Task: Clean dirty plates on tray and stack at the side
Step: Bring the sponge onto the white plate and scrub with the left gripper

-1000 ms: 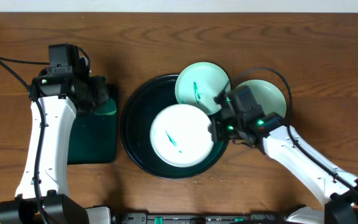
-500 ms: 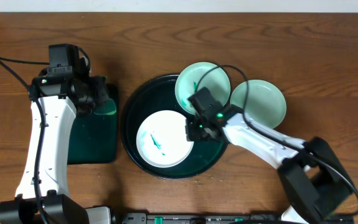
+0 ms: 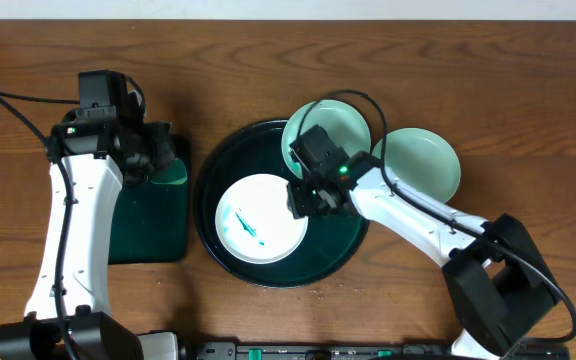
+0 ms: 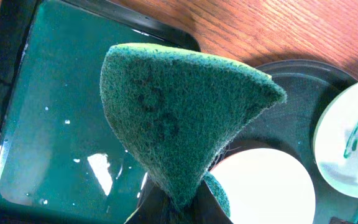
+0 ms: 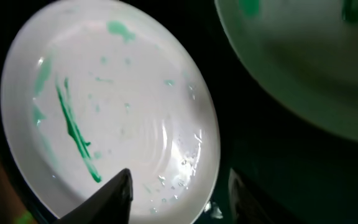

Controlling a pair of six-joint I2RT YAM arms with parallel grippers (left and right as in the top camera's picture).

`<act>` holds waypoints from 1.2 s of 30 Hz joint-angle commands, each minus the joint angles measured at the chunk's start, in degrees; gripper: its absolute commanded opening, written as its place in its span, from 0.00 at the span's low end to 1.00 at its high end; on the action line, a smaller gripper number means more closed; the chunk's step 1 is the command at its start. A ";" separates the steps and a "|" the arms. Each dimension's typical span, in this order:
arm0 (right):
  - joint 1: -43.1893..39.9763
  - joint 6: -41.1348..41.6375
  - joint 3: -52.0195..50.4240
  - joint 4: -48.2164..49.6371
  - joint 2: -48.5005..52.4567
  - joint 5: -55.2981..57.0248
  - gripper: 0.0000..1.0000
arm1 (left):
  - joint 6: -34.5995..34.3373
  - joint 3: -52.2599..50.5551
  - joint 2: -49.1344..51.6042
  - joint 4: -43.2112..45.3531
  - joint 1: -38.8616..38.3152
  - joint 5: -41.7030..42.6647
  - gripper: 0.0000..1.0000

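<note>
Step in hand: get a hold on the white plate (image 3: 258, 220) so it can be scrubbed.

- White plate lies flat in the near-left part of the round tray (image 3: 223, 155). It is wet, with a green smear (image 5: 73, 127) left of centre.
- Right gripper (image 5: 179, 183) is released. The jaws stand spread astride the plate's right rim, one finger over the plate face and one outside over the tray floor. Nothing is pinched yet.
- Left gripper (image 4: 176, 208) is clenched on the green sponge (image 4: 179, 118), hanging above the rectangular tray (image 4: 55, 112) on the left, which holds water.
- One mint plate (image 3: 353, 125) leans on the tray's far rim, just beside the right wrist. The other mint plate (image 3: 423, 165) sits on the worktop to the right.

Judgement: I should lower until the outer finger is under the rim, then close gently, since wet glaze will probably slip. I should keep the inner finger off the smear so the sponge can reach it. The wrist must stay clear of the far mint plate when I tilt. I bring the sponge in from the left only once the grip is firm.
</note>
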 commanded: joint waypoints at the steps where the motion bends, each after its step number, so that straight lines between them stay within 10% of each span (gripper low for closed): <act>1: -1.51 -7.08 3.39 -1.68 3.41 0.28 0.41 | -0.11 -0.20 0.33 -0.11 0.09 -0.55 0.07; 25: -4.33 -8.35 5.44 -1.97 9.81 -6.49 0.07 | -1.64 -3.21 1.51 0.76 -4.72 -0.55 0.07; 36: -4.22 -8.15 5.44 -2.10 9.94 -6.27 0.07 | -2.05 -3.21 5.22 1.68 -7.43 -0.55 0.07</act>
